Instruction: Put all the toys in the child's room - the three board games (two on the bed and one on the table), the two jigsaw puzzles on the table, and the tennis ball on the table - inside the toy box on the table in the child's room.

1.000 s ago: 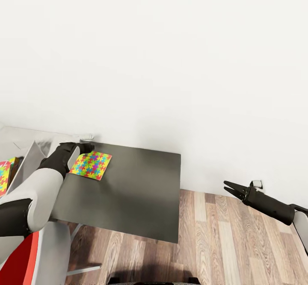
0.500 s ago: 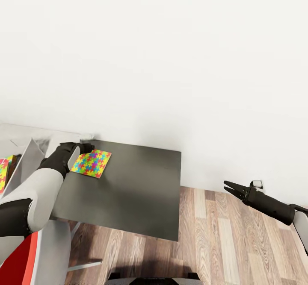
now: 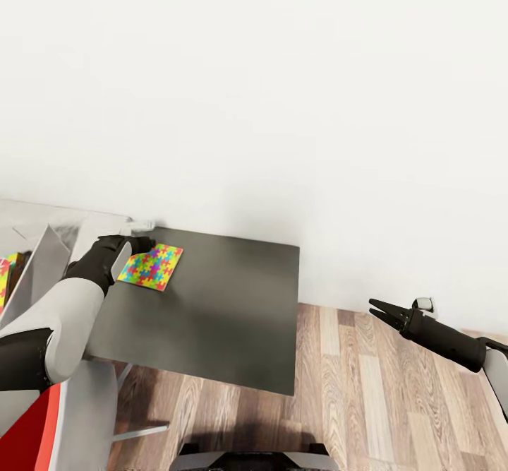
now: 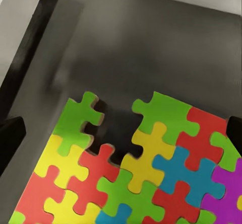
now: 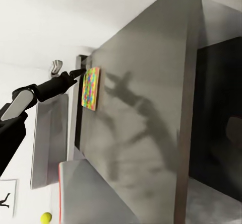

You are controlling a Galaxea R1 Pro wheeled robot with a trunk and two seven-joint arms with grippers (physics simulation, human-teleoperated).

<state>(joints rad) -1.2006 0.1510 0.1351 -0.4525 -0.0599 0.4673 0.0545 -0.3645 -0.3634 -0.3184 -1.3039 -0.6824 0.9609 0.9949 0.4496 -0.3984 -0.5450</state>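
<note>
**A:** Which arm do you want on that jigsaw puzzle [image 3: 150, 267]?

**B:** Your left one, no contest. The left gripper [image 3: 138, 244] sits right at the puzzle's far corner, next to the wall, while your right gripper [image 3: 381, 311] hangs out over the wood floor [image 3: 395, 400], well apart from it, past the dark tabletop's [image 3: 226, 316] right edge.

**A:** How does the panel lie from the left jaws?

**B:** Flat on the tabletop, near its far left corner. In the left wrist view the puzzle [image 4: 146, 173] runs between your two fingertips [image 4: 11, 133], with its notched edge just ahead of them, one tip at either margin. So the jaws stand wide open, straddling it, and nothing is gripped yet. The panel is square, so there is no long axis to line up with; what matters is that it is thin and flush with the surface.

**A:** And the right jaws?

**B:** Slightly parted and empty, pointing toward the tabletop.

**A:** Where does the puzzle have to go?

**B:** To your left, I'd judge: a sloping light grey tray wall, likely the toy box [image 3: 44, 263], shows at the left edge on the lighter desk section, close beside your left forearm. From the right wrist view you can also see the tennis ball [image 5: 46, 217], small and low down, apart from the puzzle.
</note>
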